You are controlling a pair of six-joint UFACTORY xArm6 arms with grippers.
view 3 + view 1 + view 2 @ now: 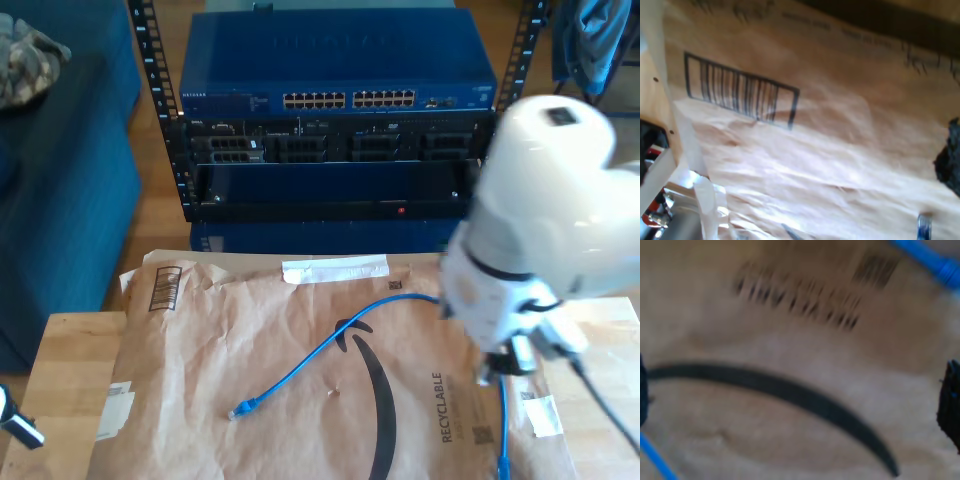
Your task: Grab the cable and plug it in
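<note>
The blue cable (pixel 320 350) lies loose on brown packing paper (pixel 200 380). One plug (pixel 240 408) rests near the paper's middle. The cable runs behind a white arm (pixel 540 200) at the exterior view's right and ends near the front edge (pixel 503 465). My second gripper (pixel 796 400) hangs open over the paper's black printed arc (pixel 790 390), empty, with the cable (pixel 930 260) passing beyond it. In the first wrist view one dark finger (pixel 949 160) of my first gripper shows over the paper (pixel 830 150), near a small blurred blue piece (pixel 924 225).
A blue network switch (pixel 340 50) with a row of ports (pixel 350 100) sits in a rack behind the wooden table (pixel 70 370). A printed barcode (pixel 165 290) (pixel 740 92) marks the paper's corner at the exterior view's left. A blue sofa (pixel 60 180) stands beyond it.
</note>
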